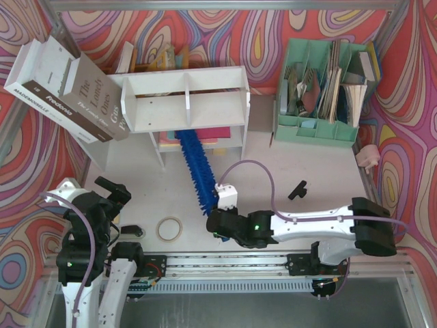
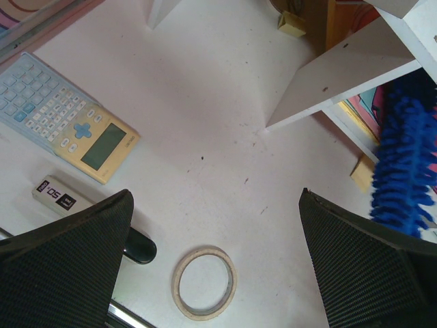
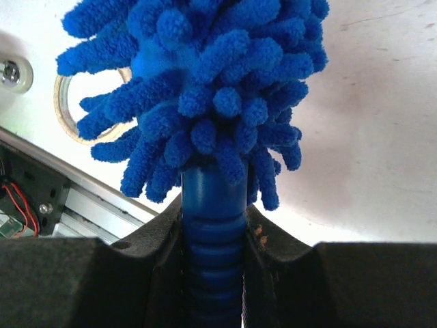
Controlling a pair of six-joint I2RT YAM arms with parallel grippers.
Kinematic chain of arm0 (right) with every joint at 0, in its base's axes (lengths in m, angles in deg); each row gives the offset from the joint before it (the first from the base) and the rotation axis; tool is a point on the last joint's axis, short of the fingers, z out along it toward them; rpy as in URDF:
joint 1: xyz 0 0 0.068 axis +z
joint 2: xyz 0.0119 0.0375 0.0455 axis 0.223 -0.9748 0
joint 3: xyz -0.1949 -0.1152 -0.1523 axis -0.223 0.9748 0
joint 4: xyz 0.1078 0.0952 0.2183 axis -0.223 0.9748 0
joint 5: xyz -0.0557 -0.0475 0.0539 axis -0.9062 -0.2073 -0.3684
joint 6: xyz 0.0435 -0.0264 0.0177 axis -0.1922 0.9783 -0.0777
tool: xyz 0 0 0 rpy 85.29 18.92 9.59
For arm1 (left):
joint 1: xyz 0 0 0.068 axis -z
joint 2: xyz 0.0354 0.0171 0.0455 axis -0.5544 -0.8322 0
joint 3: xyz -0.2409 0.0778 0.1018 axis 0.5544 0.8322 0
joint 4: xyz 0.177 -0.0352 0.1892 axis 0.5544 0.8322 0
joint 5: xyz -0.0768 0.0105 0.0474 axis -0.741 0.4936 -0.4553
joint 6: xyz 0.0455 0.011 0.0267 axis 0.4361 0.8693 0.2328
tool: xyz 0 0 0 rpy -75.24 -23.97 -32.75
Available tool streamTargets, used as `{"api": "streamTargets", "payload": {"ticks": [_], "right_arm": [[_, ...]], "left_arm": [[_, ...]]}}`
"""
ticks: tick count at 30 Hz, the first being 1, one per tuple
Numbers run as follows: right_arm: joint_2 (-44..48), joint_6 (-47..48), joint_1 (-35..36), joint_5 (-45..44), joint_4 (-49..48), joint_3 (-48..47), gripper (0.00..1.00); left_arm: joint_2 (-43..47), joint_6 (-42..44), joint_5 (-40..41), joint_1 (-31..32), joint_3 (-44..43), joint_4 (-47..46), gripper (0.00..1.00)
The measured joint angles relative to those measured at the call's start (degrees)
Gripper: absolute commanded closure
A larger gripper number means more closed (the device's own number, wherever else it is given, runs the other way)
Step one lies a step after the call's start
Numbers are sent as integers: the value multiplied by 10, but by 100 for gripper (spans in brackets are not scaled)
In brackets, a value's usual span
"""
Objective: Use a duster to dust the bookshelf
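The white bookshelf (image 1: 188, 96) stands at the back centre, and its corner shows in the left wrist view (image 2: 341, 75). The blue fluffy duster (image 1: 196, 171) runs from the table in front of the shelf into the lower shelf, its far end over the books there. My right gripper (image 1: 217, 222) is shut on the duster's ribbed blue handle (image 3: 213, 246), with the bristles (image 3: 205, 89) spreading just beyond the jaws. The duster also shows in the left wrist view (image 2: 403, 171). My left gripper (image 2: 215, 225) is open and empty above the table near the front left.
A tape roll (image 1: 169, 228) lies near the front edge, also in the left wrist view (image 2: 203, 283). A calculator (image 2: 65, 116) and a small black-and-white object lie left. Books (image 1: 65, 89) lean at back left. A mint-green organizer (image 1: 321, 89) stands at back right. A black clip (image 1: 298, 190) lies right.
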State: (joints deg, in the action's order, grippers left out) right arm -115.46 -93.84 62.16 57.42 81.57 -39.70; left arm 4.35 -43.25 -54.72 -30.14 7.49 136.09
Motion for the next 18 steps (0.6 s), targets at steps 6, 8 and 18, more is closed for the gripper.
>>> {"api": "streamTargets", "payload": {"ticks": [6,8,18], "right_arm": [[-43,22,0,24,-28,-10,100],[-39,21,0,20,-24,-10,100],[62,-31,-1,-36,57,19,100]], "left_arm": [[0,0,0,0,0,0,2],[0,0,0,0,0,0,2],[0,0,0,0,0,0,2]]}}
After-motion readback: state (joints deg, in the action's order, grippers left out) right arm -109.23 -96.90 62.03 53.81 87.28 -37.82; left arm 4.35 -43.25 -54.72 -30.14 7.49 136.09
